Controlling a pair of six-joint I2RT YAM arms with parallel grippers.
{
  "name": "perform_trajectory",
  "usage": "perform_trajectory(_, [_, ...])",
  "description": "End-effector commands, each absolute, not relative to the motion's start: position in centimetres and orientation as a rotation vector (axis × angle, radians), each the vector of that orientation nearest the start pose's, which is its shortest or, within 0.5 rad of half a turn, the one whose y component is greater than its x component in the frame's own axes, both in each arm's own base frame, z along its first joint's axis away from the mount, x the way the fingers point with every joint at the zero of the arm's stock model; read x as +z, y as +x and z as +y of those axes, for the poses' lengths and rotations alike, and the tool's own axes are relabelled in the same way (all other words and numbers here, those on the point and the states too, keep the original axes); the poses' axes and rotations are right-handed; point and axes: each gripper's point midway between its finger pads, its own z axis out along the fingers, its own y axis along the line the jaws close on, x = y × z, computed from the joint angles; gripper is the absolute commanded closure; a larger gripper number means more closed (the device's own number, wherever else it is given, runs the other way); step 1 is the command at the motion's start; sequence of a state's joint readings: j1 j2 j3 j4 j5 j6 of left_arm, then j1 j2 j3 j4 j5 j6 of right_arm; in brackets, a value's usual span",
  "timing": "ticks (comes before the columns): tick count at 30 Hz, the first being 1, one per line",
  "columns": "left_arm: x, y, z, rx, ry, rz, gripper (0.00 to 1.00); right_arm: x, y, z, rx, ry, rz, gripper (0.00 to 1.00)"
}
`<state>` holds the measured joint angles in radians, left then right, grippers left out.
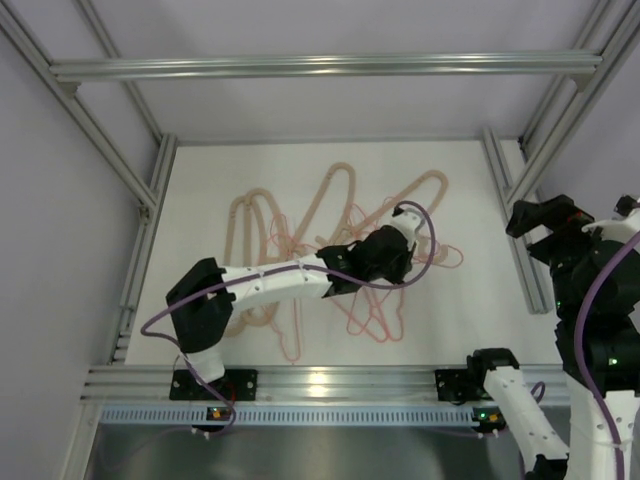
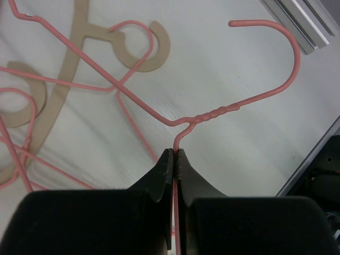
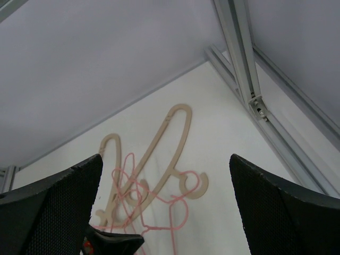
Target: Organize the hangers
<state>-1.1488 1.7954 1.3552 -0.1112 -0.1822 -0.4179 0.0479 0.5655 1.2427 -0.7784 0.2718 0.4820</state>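
Where the right claw [image 3: 165, 156] hangs: nearest, off the right edge of the table [image 1: 450, 320], jaws wide apart, holding nothing.
Left claw [image 2: 174, 154]: over mid-table, jaws together, clamped on the wire of a pink hanger [image 2: 218, 111] just below its twisted neck. The hook points toward the right rail [image 2: 303, 26].
Hangers [image 1: 342, 166]: one tangled heap at mid-table, pink wire crossing over and under the beige ones [image 2: 167, 50]. Beige loops reach farthest back.
Done: judged, nothing sorted yet; no separate group of either kind shows.
Left: judged, nearly all. Free the gripped hanger, then part pink from beige.
Hidden: from above, the left arm covers the heap's centre, so no count is possible. The gripped hanger's body is cut off behind the claw. Its neck and hook are lifted off the table.
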Motion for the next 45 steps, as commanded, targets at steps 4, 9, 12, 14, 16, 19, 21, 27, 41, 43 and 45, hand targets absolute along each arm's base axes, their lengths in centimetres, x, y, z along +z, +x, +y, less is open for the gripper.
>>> perform_trajectory(4, [23.0, 25.2, -40.2, -0.884, 0.462, 2.018, 1.00, 41.3, 20.4, -1.8, 0.171, 0.538, 1.570, 0.01])
perform_trajectory(9, [27.3, 27.2, -34.1, -0.963, 0.343, 1.941, 1.00, 41.7, 21.5, -1.5, 0.186, 0.525, 1.579, 0.00])
perform_trajectory(12, [29.2, 28.0, -30.5, -0.998, 0.267, 1.900, 1.00, 41.7, 22.6, -1.1, 0.200, 0.514, 1.596, 0.01])
perform_trajectory(14, [29.9, 28.5, -28.5, -1.014, 0.226, 1.883, 1.00, 41.8, 23.1, -0.7, 0.217, 0.504, 1.603, 0.00])
perform_trajectory(16, [31.4, 28.4, -27.0, -1.040, 0.192, 1.845, 1.00, 41.8, 23.8, -0.5, 0.226, 0.498, 1.610, 0.00])
perform_trajectory(19, [32.8, 28.9, -24.4, -1.073, 0.138, 1.812, 1.00, 42.0, 24.6, -0.1, 0.244, 0.485, 1.614, 0.00])
perform_trajectory(21, [34.0, 29.2, -22.8, -1.101, 0.121, 1.768, 1.00, 42.1, 25.1, 0.1, 0.254, 0.475, 1.621, 0.01])
perform_trajectory(27, [37.2, 29.8, -19.6, -1.159, 0.068, 1.690, 1.00, 42.3, 26.0, 0.3, 0.255, 0.463, 1.628, 0.00])
perform_trajectory(41, [44.6, 29.3, -14.0, -1.342, 0.060, 1.431, 1.00, 42.3, 26.8, 0.3, 0.241, 0.447, 1.640, 0.01])
perform_trajectory(43, [45.2, 29.6, -12.5, -1.373, 0.013, 1.407, 1.00, 42.2, 26.9, 0.3, 0.241, 0.449, 1.642, 0.00])
perform_trajectory(45, [45.9, 29.4, -12.0, -1.415, 0.020, 1.373, 1.00, 42.0, 27.0, 0.3, 0.238, 0.450, 1.647, 0.01])
